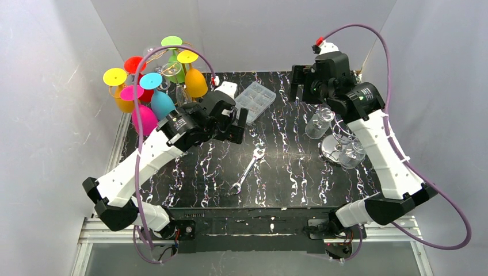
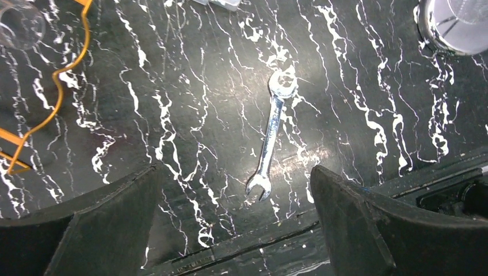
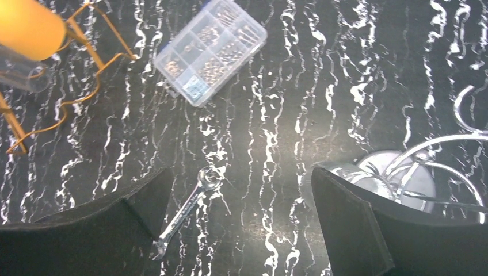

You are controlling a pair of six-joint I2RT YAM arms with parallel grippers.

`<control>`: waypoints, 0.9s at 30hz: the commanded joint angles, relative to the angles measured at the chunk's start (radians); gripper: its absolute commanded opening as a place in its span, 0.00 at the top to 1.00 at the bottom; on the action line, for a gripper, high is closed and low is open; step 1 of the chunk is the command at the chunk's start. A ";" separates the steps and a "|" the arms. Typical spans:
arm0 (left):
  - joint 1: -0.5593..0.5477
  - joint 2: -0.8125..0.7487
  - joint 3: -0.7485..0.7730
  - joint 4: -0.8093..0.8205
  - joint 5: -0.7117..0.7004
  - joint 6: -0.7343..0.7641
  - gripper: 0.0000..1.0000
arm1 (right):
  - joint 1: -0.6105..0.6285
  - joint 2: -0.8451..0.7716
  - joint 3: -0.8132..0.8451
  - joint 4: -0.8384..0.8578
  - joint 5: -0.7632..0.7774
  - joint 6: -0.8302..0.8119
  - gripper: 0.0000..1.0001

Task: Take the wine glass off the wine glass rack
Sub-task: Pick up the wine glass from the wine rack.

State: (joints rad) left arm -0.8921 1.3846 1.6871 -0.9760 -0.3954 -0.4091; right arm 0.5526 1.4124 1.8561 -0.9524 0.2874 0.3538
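**Arm pose.** The left arm reaches from its base at the near left corner diagonally to the table (image 1: 288, 184) centre. Its wrist is tilted down and the left gripper (image 1: 240, 123) faces right, just beside the gold rack (image 2: 57, 75). The right arm runs from the near right corner up the right edge and folds back at the far side. The right gripper (image 1: 300, 86) hangs over the far table, pointing down and left.

**Grippers.** Both stand fully spread and hold nothing. In the left wrist view the fingers (image 2: 115, 218) frame bare table and a wrench (image 2: 273, 135), well above it. In the right wrist view the fingers (image 3: 368, 224) touch nothing either.

**Task items.**
- Coloured glasses (image 1: 162, 103) hang bowl-down on the gold rack at the far left corner.
- Clear glasses (image 1: 318, 123) hang on the chrome rack (image 1: 331, 148) at the right, beside the right forearm.
- A parts box (image 1: 256, 99) lies between the two racks.

**Limits of view.**
- The right forearm covers part of the chrome rack.
- Both wrist views cut both racks off at the frame edge.
- The clear glasses are hard to count against the marbled top.
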 commanded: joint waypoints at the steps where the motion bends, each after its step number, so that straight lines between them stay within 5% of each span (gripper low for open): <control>1: 0.003 -0.003 -0.037 0.067 0.061 -0.028 0.01 | -0.041 -0.027 0.015 -0.047 0.048 -0.017 0.00; 14: 0.003 0.034 -0.050 0.137 0.145 -0.013 0.01 | -0.046 -0.120 -0.049 -0.285 0.256 0.048 0.00; 27: 0.004 0.042 -0.033 0.149 0.156 0.012 0.01 | -0.148 -0.076 -0.161 -0.209 0.103 0.031 0.14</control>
State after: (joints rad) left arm -0.8921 1.4330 1.6314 -0.8360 -0.2417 -0.4110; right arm 0.4492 1.3281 1.7138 -1.2160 0.4614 0.3904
